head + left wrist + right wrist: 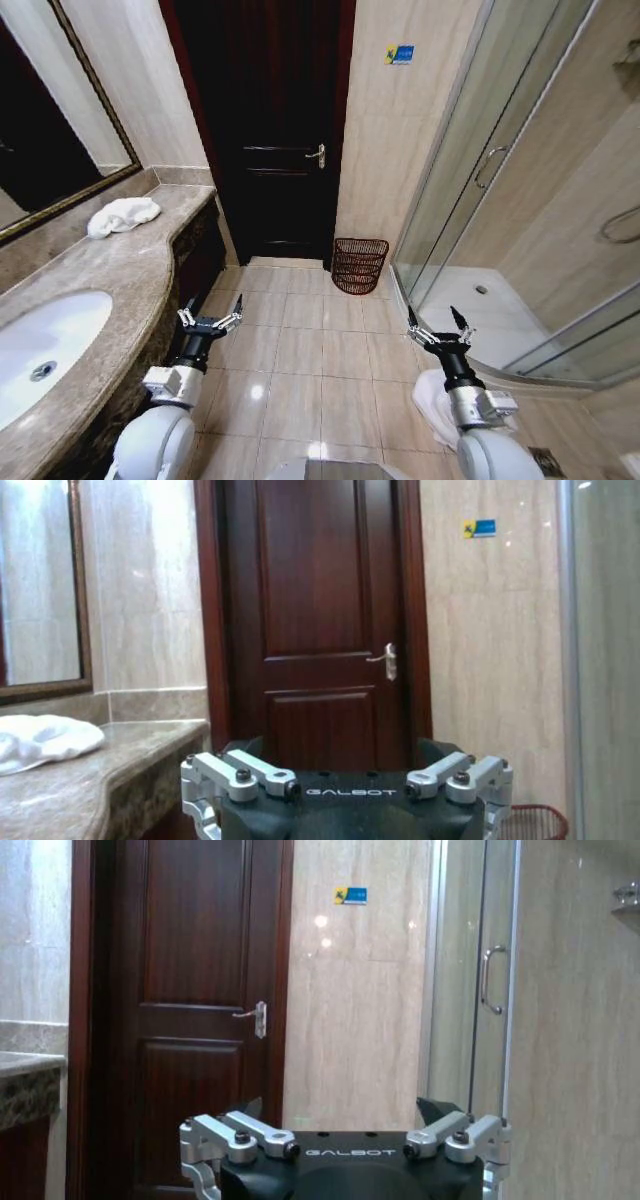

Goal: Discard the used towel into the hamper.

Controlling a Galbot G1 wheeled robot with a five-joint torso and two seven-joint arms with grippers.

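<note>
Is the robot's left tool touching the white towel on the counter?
Apart. In the head view the left tool hangs open over the floor, while the towel lies far off on the counter near the mirror.

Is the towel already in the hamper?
No, the towel lies on the counter by the mirror, and the hamper stands on the floor beside the door.

two towels (122, 215), one hamper (358, 265), one sink (45, 350), two tools (210, 322)

white towel (123, 215) on counter; hamper (359, 265) beside door.
</note>
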